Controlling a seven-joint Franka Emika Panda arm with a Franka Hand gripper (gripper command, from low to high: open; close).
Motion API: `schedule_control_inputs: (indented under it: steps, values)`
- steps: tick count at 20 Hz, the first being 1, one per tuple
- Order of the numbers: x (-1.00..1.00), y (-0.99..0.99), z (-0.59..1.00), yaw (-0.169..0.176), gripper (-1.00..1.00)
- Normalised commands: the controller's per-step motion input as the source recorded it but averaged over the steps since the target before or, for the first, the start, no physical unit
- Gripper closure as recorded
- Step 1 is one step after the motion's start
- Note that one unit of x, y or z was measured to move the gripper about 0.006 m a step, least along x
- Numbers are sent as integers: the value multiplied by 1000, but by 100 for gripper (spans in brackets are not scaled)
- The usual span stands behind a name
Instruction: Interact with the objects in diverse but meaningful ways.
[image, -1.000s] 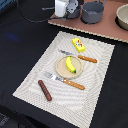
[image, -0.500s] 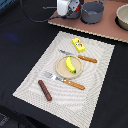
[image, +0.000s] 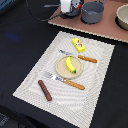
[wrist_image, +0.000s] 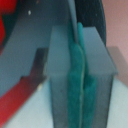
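My gripper (image: 66, 7) hangs at the back of the exterior view, over a dark grey long-handled pan (image: 70, 13) on the brown board. In the wrist view the gripper (wrist_image: 78, 35) has its teal pads (wrist_image: 75, 75) pressed together, so it is shut, with the pan's rim between them. A blurred red shape (wrist_image: 6, 25) lies beside it. A yellow banana (image: 70, 64) lies on the tan plate (image: 61, 71). A brown sausage stick (image: 45, 90) and a yellow packet (image: 78, 45) lie on the placemat. A grey pot (image: 93, 12) stands next to the pan.
An orange-handled fork (image: 64, 80) and knife (image: 80, 57) flank the plate on the beige placemat (image: 100, 75). A cream-coloured bowl (image: 123, 16) stands at the exterior view's far right on the brown board (image: 110, 31). The table around is black.
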Motion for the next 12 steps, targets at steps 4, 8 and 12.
schedule_control_inputs:
  steps: [4, 8, 12]
  values:
    - [248, -386, 929, -13, 100]
    - [274, -779, 880, -4, 100]
    - [255, -990, 502, 0, 100]
